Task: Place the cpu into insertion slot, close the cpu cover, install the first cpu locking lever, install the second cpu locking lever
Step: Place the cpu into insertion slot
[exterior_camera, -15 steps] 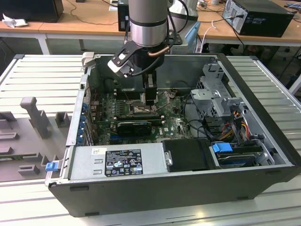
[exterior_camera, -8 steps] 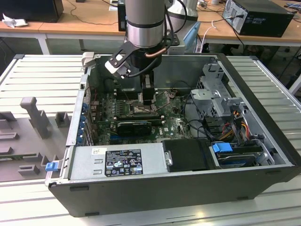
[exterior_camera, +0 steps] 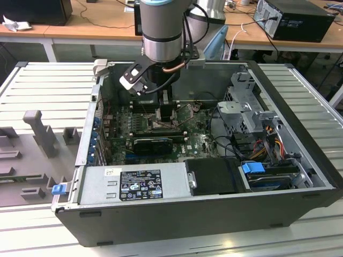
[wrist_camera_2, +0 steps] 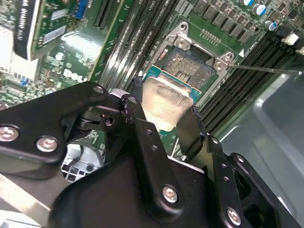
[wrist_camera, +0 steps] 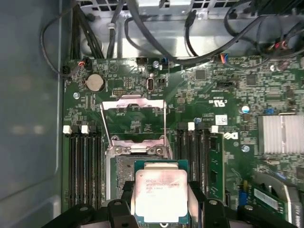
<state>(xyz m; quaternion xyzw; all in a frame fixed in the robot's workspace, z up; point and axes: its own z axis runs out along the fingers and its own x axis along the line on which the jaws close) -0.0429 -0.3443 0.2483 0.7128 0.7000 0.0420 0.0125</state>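
Pincer (wrist_camera: 160, 205) is clamped on the cpu (wrist_camera: 160, 189), a finger on each opposite edge, chip level and face up. In the exterior view that's upper centre, low inside the computer case (exterior_camera: 177, 214). The insertion slot (wrist_camera: 122, 173) lies just beyond and beneath, partly overlapped, edges roughly square to the chip. Farther on, the cpu cover (wrist_camera: 133, 100) stands flipped open.

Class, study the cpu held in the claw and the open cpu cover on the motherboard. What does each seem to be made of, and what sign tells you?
The cpu: pale silver-grey face with a dull sheen, likely metal, on a green edge that looks like circuit board. The cpu cover: thin, bright silvery frame catching light, probably sheet metal.
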